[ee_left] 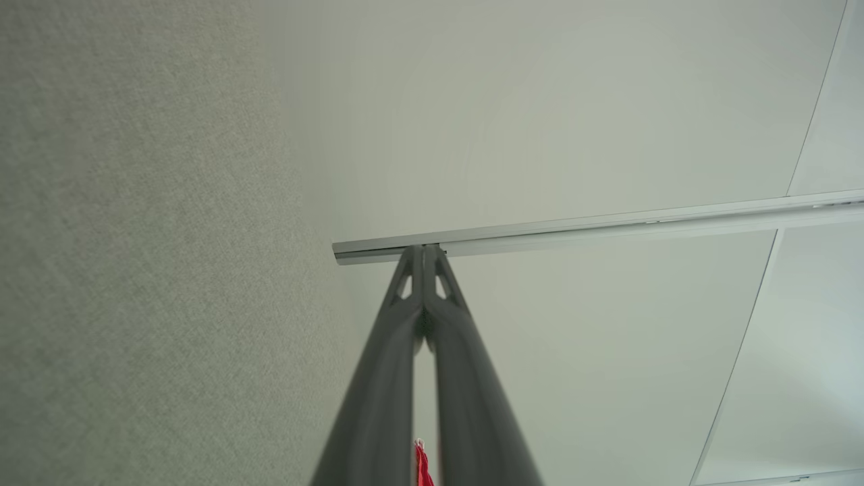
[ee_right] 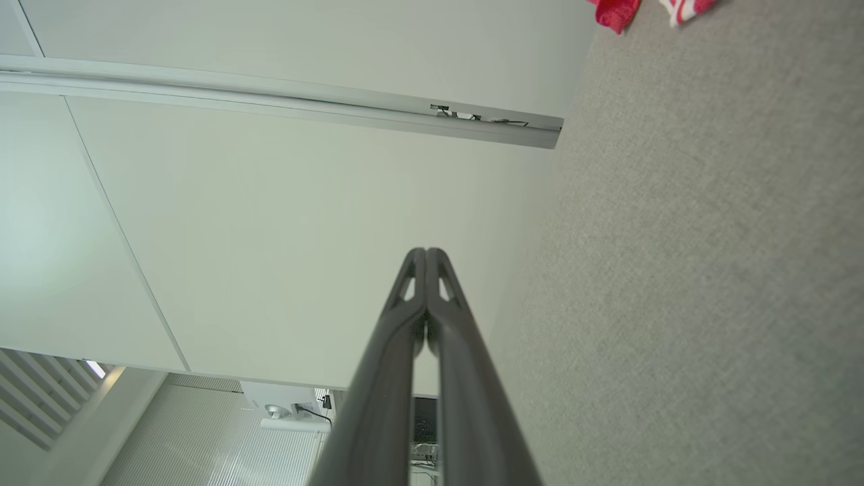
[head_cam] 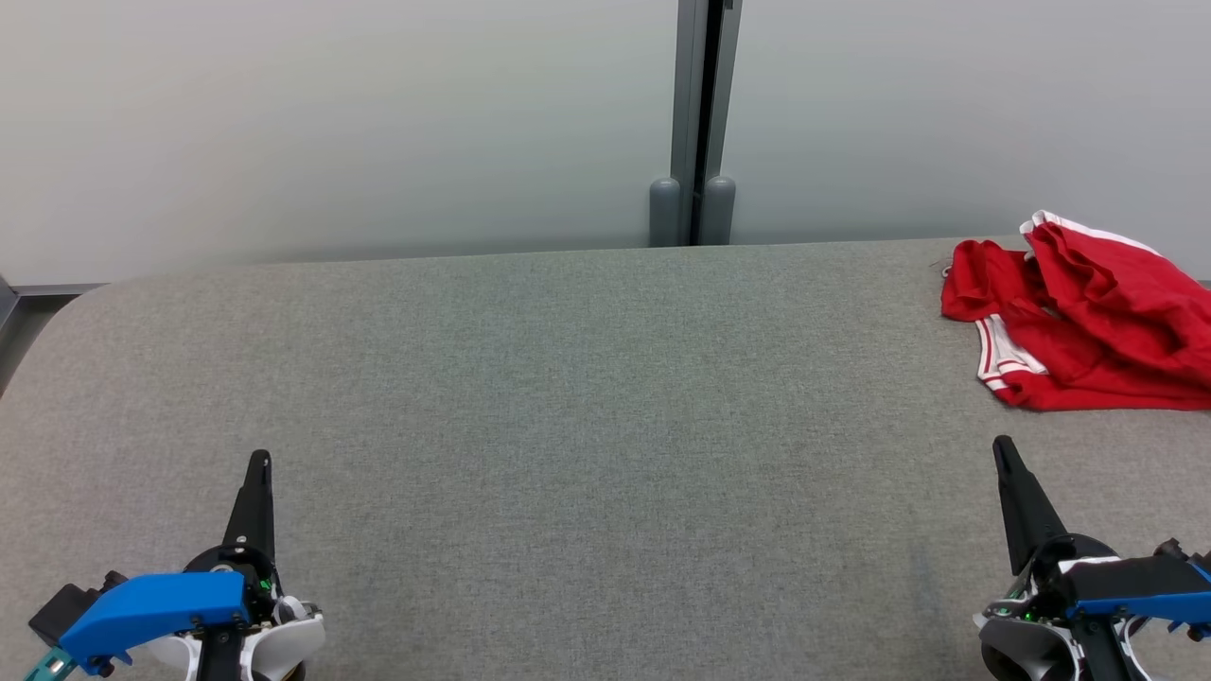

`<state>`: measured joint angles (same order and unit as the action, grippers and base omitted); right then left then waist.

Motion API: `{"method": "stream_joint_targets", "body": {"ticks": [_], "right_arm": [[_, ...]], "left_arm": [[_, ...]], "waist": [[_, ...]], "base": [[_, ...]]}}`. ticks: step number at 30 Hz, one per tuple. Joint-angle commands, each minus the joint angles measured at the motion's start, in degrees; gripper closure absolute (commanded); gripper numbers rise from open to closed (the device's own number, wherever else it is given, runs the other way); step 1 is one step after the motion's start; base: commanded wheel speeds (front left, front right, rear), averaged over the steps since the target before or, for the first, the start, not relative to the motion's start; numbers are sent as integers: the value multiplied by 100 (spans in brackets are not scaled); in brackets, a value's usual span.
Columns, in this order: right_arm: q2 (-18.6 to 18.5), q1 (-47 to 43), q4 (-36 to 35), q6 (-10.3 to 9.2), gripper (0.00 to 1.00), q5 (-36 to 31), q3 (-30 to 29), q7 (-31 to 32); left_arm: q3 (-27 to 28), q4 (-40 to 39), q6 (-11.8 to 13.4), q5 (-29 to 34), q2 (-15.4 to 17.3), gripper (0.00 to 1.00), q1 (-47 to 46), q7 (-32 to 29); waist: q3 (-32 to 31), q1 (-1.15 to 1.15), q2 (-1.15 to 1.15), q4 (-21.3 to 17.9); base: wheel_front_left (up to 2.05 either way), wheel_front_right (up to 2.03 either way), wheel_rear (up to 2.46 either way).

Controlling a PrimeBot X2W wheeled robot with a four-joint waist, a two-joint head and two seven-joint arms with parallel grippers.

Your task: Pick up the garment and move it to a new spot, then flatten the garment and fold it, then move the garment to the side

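Note:
The garment (head_cam: 1088, 317) is red with white stripes and lies crumpled at the far right of the grey table (head_cam: 587, 397), running off the head view's right edge. A scrap of it shows as garment (ee_right: 614, 12) at the top of the right wrist view, and a red sliver of garment (ee_left: 422, 466) peeks between the left fingers. My left gripper (head_cam: 259, 462) rests at the lower left, shut, with nothing in it. My right gripper (head_cam: 1003, 446) sits at the lower right, shut and empty, a short way in front of the garment. Both pairs of fingertips meet: left gripper (ee_left: 424, 250), right gripper (ee_right: 426, 251).
A pale wall with a grey vertical post (head_cam: 698, 123) stands behind the table's far edge. The table's left corner is rounded, with a drop beyond it (head_cam: 19, 312). A wide stretch of bare table lies between the two grippers.

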<state>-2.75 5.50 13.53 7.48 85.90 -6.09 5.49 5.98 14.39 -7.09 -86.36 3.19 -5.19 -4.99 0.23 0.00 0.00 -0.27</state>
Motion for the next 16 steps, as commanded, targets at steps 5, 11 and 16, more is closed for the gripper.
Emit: {"method": "stream_joint_targets", "body": {"ticks": [5,11,16], "right_arm": [[-22,76,15,2,100,254,-34,49],[-22,95,41,2,100,491,-47,95],[-23,110,62,2,100,676,-56,116]], "left_arm": [[30,-43,-46,-228,-20,100,-112,-70],[50,-45,-59,-445,-30,100,-125,-133],[68,-46,-65,-627,-41,100,-137,-177]], "waist": [[-2,0,0,8],[-4,0,0,18],[-6,0,0,27]], "base": [[0,0,0],[0,0,0],[0,0,0]]}}
